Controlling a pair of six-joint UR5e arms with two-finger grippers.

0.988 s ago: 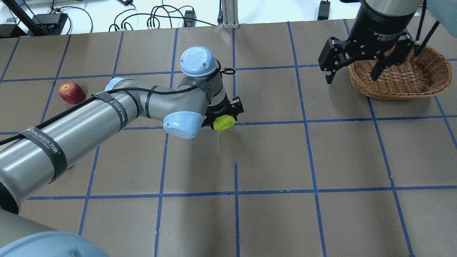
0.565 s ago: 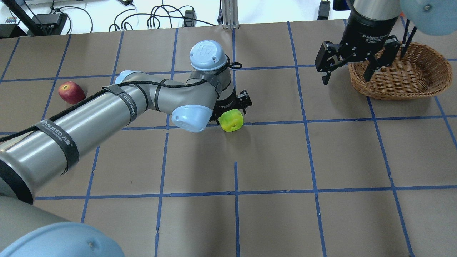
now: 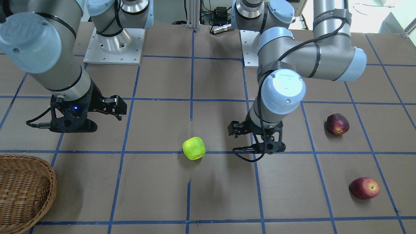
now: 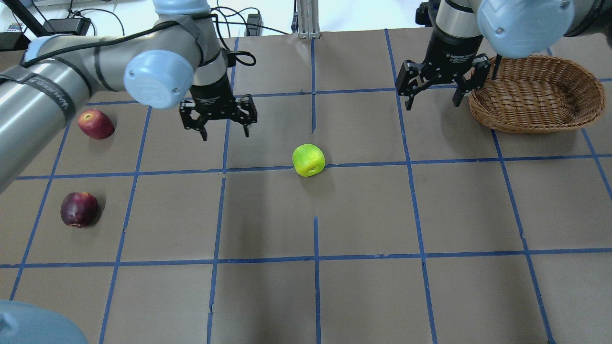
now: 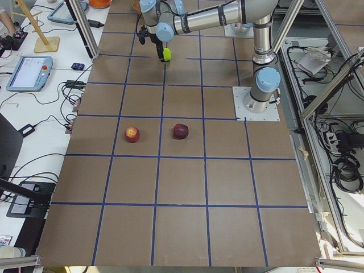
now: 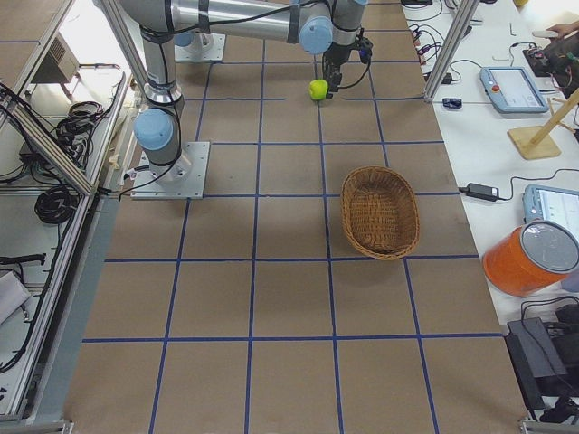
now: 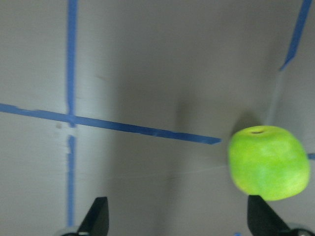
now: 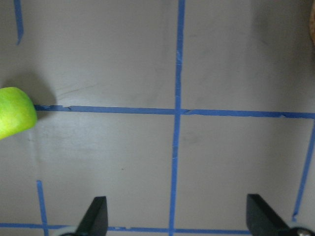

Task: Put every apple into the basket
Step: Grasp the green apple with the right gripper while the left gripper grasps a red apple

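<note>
The green apple [image 4: 309,160] lies alone on the table near the middle, on a blue tape line; it also shows in the front view [image 3: 194,148] and the left wrist view [image 7: 268,162]. My left gripper [image 4: 225,130] is open and empty, above the table to the apple's left. The lighter red apple [image 4: 96,123] and the dark red apple [image 4: 79,209] lie at the far left. The wicker basket [image 4: 526,125] stands at the back right and looks empty. My right gripper [image 4: 431,101] is open and empty, just left of the basket.
The table is brown paper with a grid of blue tape [image 4: 315,258]. Cables and power supplies [image 4: 205,24] lie beyond the far edge. The two arm bases [image 3: 112,45] stand at the robot's side of the table.
My left gripper has let go of the green apple and drawn back to the left. The apple now rests on the table. My right gripper has shifted left, off the basket.
</note>
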